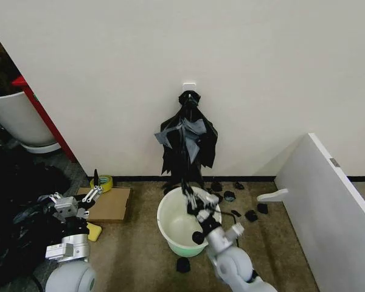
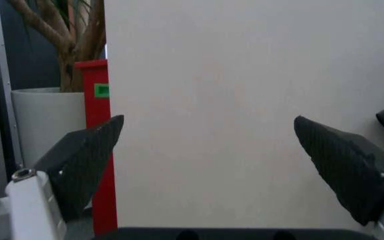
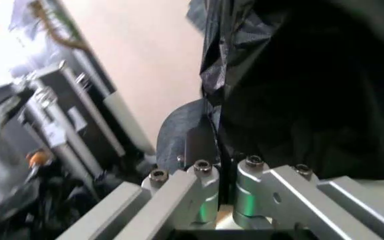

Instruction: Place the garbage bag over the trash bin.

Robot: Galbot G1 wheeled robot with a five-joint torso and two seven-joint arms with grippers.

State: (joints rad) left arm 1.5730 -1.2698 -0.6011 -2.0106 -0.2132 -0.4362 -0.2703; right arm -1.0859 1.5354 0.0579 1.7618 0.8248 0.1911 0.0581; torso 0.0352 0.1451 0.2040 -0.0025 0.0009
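Note:
The trash bin (image 1: 172, 227), cream-white with a pale green base, stands open on the floor below a knotted bunch of black bags (image 1: 187, 139) on a wall hook. A strip of crinkled black plastic, the garbage bag (image 1: 183, 180) (image 3: 299, 85), hangs from that bunch to just above the bin's far rim. My right gripper (image 1: 189, 193) (image 3: 217, 150) reaches up over the bin and is shut on the bag's lower edge. My left gripper (image 1: 96, 186) (image 2: 209, 150) waits at the left, open and empty, facing the wall.
Flat cardboard (image 1: 111, 204) and a yellow tape roll (image 1: 103, 181) lie by the left gripper. Small black scraps (image 1: 250, 215) litter the floor right of the bin. A white board (image 1: 328, 207) leans at the right. A dark plastic heap (image 1: 12, 207) and a white plant tub (image 1: 17, 118) stand at the left.

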